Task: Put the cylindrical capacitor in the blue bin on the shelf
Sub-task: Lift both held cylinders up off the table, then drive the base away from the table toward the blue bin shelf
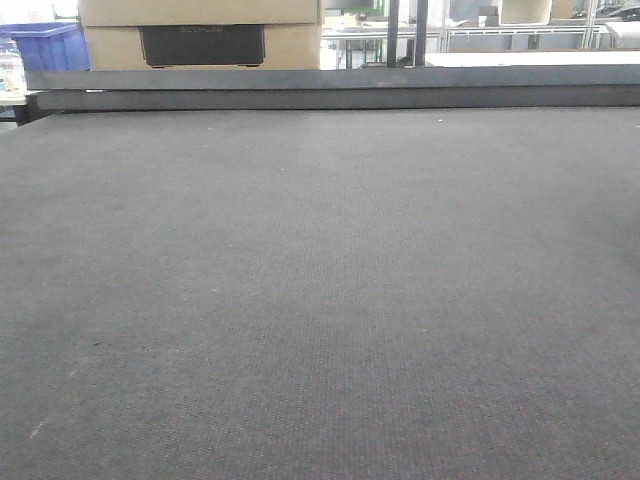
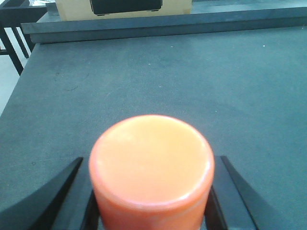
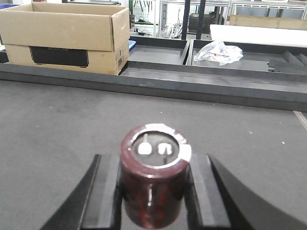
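Note:
My right gripper [image 3: 153, 155] is shut on the cylindrical capacitor [image 3: 153, 191], a dark maroon can held upright with two silver terminals on top, above the grey mat [image 3: 57, 124]. My left gripper [image 2: 151, 159] is shut on an orange cylinder [image 2: 151, 163] with a smooth flat top, its black fingers [image 2: 72, 191] pressed to both sides. A blue bin [image 1: 45, 45] shows far back at the left; I cannot tell what it rests on. I cannot make out the shelf for certain. Neither gripper shows in the front view.
A raised dark rail [image 1: 330, 88] borders the mat's far edge. Behind it stand an open cardboard box [image 3: 62, 33], dark trays, one holding a crumpled clear bag [image 3: 218, 51], and pale metal racks [image 1: 520, 35] far back.

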You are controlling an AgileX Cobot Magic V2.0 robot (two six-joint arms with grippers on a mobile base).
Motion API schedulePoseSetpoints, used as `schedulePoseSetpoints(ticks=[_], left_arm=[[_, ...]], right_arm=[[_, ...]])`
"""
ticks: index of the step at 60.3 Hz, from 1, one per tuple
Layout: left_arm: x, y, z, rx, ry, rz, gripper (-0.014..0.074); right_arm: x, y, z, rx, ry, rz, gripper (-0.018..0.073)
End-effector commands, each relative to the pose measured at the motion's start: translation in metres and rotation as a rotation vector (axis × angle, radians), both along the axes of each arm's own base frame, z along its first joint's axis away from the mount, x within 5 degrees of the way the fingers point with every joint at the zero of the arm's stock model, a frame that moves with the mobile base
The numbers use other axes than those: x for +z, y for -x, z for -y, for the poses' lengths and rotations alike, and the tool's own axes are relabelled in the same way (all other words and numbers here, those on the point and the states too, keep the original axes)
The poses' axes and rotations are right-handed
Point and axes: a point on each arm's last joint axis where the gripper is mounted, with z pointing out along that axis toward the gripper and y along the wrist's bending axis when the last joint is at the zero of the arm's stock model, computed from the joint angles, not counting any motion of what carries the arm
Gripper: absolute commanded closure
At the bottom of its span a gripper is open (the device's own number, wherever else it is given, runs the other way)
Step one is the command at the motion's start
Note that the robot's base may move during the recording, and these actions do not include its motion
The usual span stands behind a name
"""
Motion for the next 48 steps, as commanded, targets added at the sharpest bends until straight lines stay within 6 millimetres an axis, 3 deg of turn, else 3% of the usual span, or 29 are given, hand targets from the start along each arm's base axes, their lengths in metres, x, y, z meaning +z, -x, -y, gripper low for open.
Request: schedulePoseSetpoints(ticks=[1,48], left_arm=[[0.0048,0.0017,0.0007,-0.007,0.005,0.031,0.0707],[0.0048,0.0017,0.0007,-0.007,0.005,0.031,0.0707]], right_arm=[[0.0053,0.0024,0.0004,-0.001,0.002,0.037,0.0721],[0.006,0.0023,0.0004,-0.002,0.001,0.044,0.0721]])
